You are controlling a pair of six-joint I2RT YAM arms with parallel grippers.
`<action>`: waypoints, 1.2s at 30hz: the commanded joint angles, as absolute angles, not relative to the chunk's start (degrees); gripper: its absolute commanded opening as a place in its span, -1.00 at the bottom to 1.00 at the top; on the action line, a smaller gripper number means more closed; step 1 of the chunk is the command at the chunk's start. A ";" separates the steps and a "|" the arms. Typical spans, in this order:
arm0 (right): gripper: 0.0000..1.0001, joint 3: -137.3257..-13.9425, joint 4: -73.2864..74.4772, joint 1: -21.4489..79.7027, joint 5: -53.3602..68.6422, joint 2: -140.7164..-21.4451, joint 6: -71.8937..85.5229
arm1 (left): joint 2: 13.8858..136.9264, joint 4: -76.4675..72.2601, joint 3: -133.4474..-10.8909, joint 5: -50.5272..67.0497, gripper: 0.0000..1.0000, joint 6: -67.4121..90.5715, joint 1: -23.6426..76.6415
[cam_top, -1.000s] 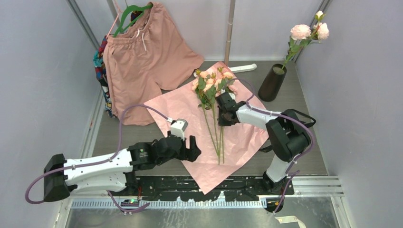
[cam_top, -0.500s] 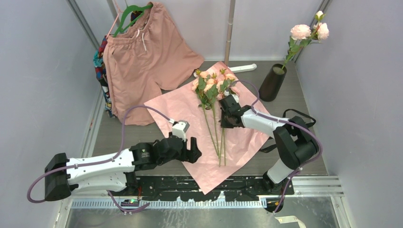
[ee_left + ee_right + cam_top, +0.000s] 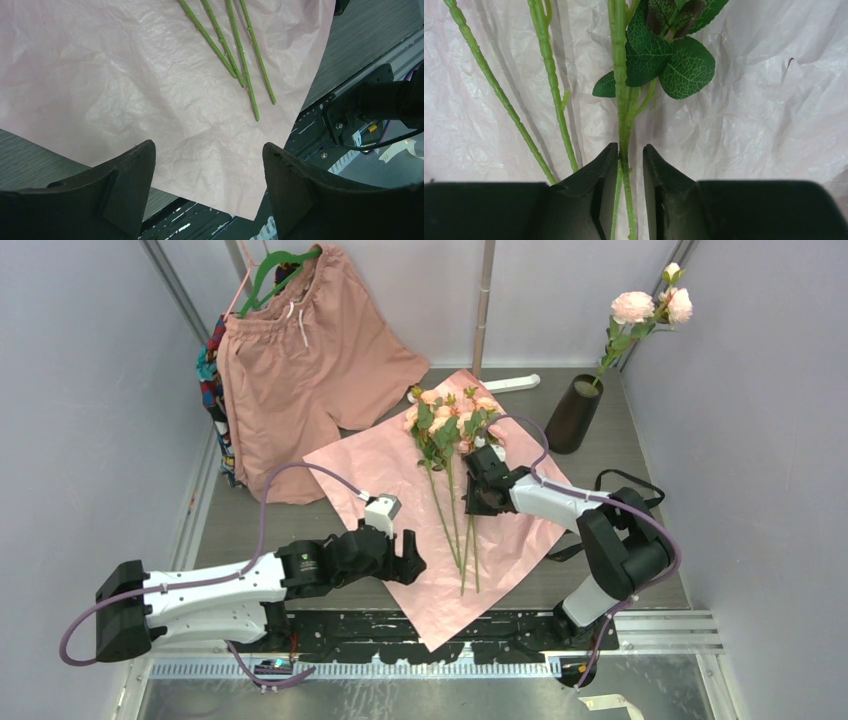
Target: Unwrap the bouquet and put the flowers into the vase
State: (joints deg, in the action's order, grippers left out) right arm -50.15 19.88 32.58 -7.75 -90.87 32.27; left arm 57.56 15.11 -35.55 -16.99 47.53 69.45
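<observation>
Pink crinkled paper (image 3: 370,465) spread flat on the counter (image 3: 640,470), fully opened out. On it the flowers (image 3: 450,420), lying loose, blooms toward the far wall, thin green stems (image 3: 241,55) fanned toward the near edge. Right tool (image 3: 630,150) low over the paper, jaws slightly parted, one leafy stem running through the gap, not pinched. Left tool (image 3: 207,147) spread wide and empty over the paper's near left edge, short of the stem tips. Black vase (image 3: 572,415) upright at far right, off the paper, apart from the flowers, holding two paler pink blooms (image 3: 650,307).
</observation>
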 commanded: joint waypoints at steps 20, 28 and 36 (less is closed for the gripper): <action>-0.48 -47.98 20.27 32.86 -8.66 -84.73 33.03 | 59.12 9.63 -35.60 -15.72 0.57 46.84 69.17; -0.51 -46.14 18.61 32.82 -7.96 -85.51 33.09 | 58.68 10.36 -35.19 -16.33 0.57 46.89 69.23; -0.71 -44.68 17.65 32.84 -8.11 -86.03 33.07 | 58.31 10.12 -34.93 -16.26 0.57 47.11 69.25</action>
State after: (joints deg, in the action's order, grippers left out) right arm -45.01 19.49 32.58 -7.75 -85.86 32.91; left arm 59.75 12.64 -35.03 -15.81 47.51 69.45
